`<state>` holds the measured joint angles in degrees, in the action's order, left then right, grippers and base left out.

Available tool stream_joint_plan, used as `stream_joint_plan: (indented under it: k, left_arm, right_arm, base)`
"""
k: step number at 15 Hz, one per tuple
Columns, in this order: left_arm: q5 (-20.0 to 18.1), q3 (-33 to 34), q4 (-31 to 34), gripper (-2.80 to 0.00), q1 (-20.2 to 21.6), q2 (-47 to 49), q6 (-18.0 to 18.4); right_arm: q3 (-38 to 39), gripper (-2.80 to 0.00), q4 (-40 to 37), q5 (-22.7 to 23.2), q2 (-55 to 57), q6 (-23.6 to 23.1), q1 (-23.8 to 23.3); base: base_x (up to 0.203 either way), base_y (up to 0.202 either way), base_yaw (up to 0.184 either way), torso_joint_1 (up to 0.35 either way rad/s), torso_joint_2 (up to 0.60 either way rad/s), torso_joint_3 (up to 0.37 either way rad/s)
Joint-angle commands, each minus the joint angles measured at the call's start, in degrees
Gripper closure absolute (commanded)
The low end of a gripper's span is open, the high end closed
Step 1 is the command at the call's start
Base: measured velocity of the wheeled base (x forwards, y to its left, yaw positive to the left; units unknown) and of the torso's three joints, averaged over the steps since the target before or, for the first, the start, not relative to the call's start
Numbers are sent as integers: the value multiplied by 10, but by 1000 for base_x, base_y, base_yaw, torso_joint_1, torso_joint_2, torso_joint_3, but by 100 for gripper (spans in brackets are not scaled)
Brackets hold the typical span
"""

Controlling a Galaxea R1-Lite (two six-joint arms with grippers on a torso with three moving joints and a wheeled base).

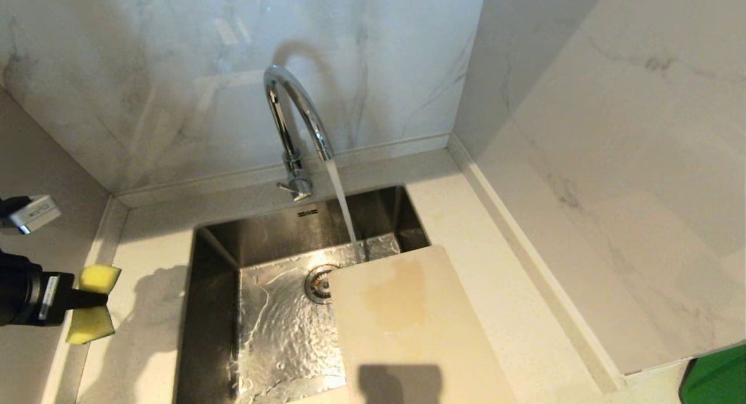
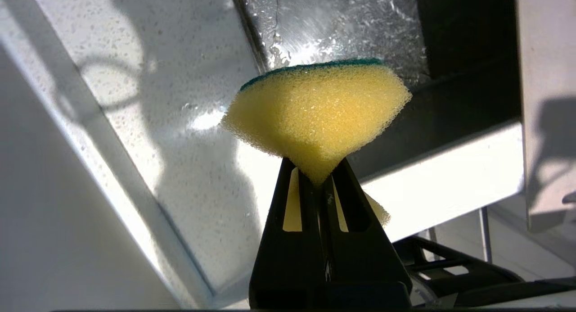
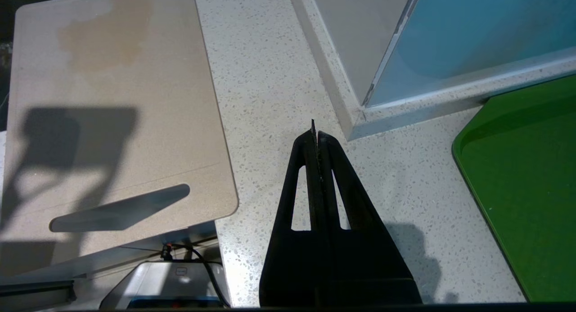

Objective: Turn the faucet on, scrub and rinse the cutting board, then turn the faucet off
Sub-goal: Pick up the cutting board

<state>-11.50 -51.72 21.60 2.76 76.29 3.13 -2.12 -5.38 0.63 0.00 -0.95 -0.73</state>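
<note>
Marble-walled worktop, faucet running into sink. My left claw pinched the sponge tight, off to the sink's far side from the cutting board. Best: green face down on stain. Right claw closed, empty.

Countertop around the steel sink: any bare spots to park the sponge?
Bare speckled white countertop lies left of the steel sink, under the left gripper shut on the yellow sponge. Another strip runs between the stained cream cutting board and the marble wall. The board crowds the sink's right side; a green tray fills the far right.
</note>
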Motion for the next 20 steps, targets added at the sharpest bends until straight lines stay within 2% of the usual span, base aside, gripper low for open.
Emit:
stream_joint_plan:
  k: [1,4,8,11,16,20]
  left_arm:
    - [0,35,0,0,0,-90,8]
    - [1,93,-4,0,0,-170,28]
    - [5,184,-7,0,-9,-281,33]
    - [62,262,-62,0,-36,-330,16]
    - [98,366,-131,0,-37,-449,0]
    - [102,426,-166,0,-37,-518,0]
  right_arm:
    - [0,0,0,0,-1,0,-1]
    - [0,0,0,1,-1,0,-1]
    - [0,0,0,0,-1,0,0]
    - [0,0,0,1,-1,0,0]
    - [0,0,-1,0,-1,0,0]
    - [0,0,-1,0,-1,0,0]
  base:
    - [0,0,0,0,0,0]
    - [0,0,0,0,0,0]
    - [0,0,0,0,0,0]
    - [0,0,0,0,0,0]
    - [0,0,0,0,0,0]
    - [0,0,0,0,0,0]
